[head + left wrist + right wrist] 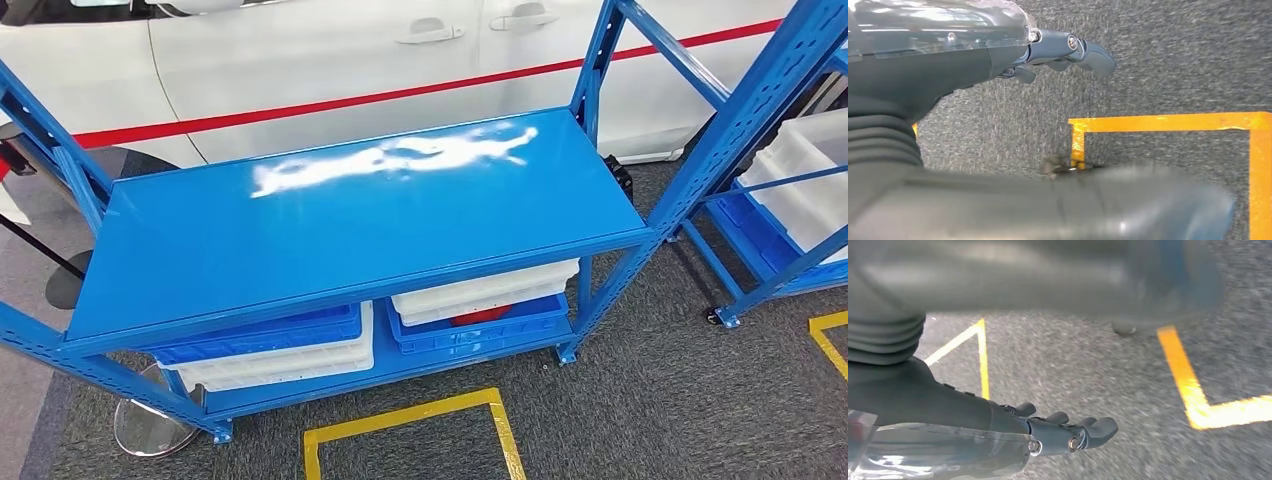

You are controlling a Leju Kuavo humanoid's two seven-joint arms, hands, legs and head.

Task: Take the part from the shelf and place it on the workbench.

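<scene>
Both empty: left hand [1063,52] and right hand [1063,432] hang with fingers loosely apart over grey carpet, well apart from the blue shelf [350,230]

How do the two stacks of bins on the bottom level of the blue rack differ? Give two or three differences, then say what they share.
The left stack has a blue bin on top of white ones; the right stack has white bins on top of a blue one. The left stack looks wider than the right stack. Something red shows in the right stack; none shows in the left. Both sit on the lower shelf, under the bare top shelf.
</scene>
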